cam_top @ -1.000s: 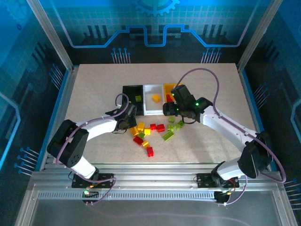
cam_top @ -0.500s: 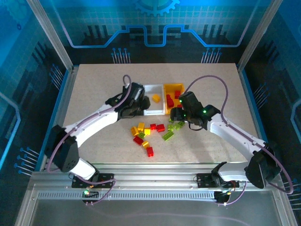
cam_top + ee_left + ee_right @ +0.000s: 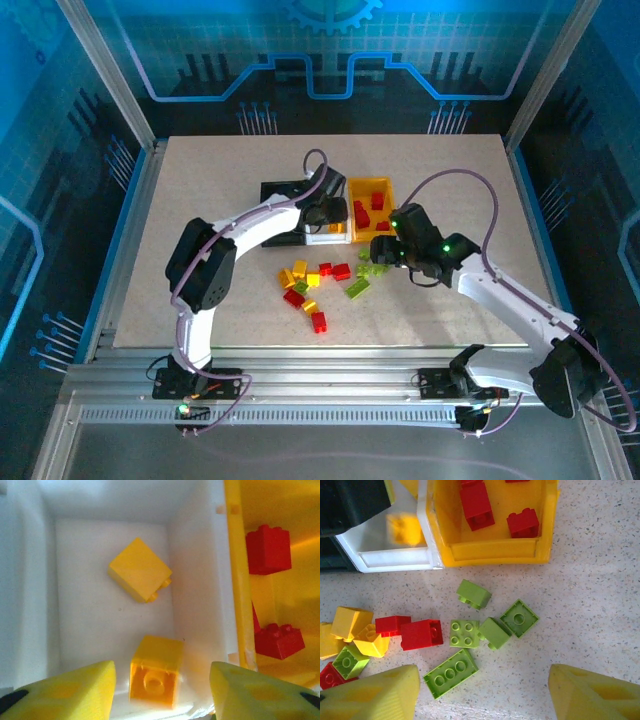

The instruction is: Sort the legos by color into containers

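My left gripper [image 3: 330,213] hangs open over the white bin [image 3: 195,580], its yellow fingers [image 3: 65,692] spread wide. Below the jaws a yellow brick [image 3: 155,677] lies underside up, slightly blurred, and a second yellow brick [image 3: 140,569] rests farther back in that bin. The yellow-orange bin [image 3: 368,190] holds several red bricks [image 3: 476,504]. The black bin [image 3: 283,190] is leftmost. My right gripper [image 3: 383,250] is open above a cluster of lime green bricks [image 3: 462,633], nothing between its fingers [image 3: 375,695].
Loose red, yellow and green bricks [image 3: 310,280] lie in a pile in front of the bins, with one red brick [image 3: 319,321] nearest the front edge. A long green brick [image 3: 450,672] sits closest to my right gripper. Bare table [image 3: 450,190] extends right and behind.
My left gripper swung from the pile past the black bin to above the white bin, where a second yellow brick now lies. My right gripper moved from the yellow-orange bin toward the green bricks.
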Available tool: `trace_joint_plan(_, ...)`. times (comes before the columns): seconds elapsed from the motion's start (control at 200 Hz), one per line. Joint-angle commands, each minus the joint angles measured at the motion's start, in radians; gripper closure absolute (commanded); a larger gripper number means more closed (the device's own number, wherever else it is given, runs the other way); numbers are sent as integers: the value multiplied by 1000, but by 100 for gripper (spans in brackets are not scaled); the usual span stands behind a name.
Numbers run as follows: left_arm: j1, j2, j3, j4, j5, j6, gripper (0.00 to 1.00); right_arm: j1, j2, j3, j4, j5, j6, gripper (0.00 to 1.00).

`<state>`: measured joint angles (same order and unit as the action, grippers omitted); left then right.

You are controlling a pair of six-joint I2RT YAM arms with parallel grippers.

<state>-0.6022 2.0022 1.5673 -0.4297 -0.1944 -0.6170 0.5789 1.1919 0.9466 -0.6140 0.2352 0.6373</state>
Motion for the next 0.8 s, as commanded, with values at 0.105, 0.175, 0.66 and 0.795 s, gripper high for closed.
trace_joint_plan(0.105, -4, -89, 15, -14, 19, 4, 27, -13, -25, -7, -14, 6, 22, 29)
trace_joint_plan(0.175, -11, -159, -41, 5, 39, -8, 22, -14, -26, -6, -12, 3, 22, 29)
trace_joint_plan(0.66, 3, -645, -729, 74, 128, -110, 8, -19, 3, -27, 29, -25, 25, 29)
trace_joint_plan(0.795, 65, -664, -860, 208, 249, -140, 9, -19, 18, -22, 39, -32, 27, 29)
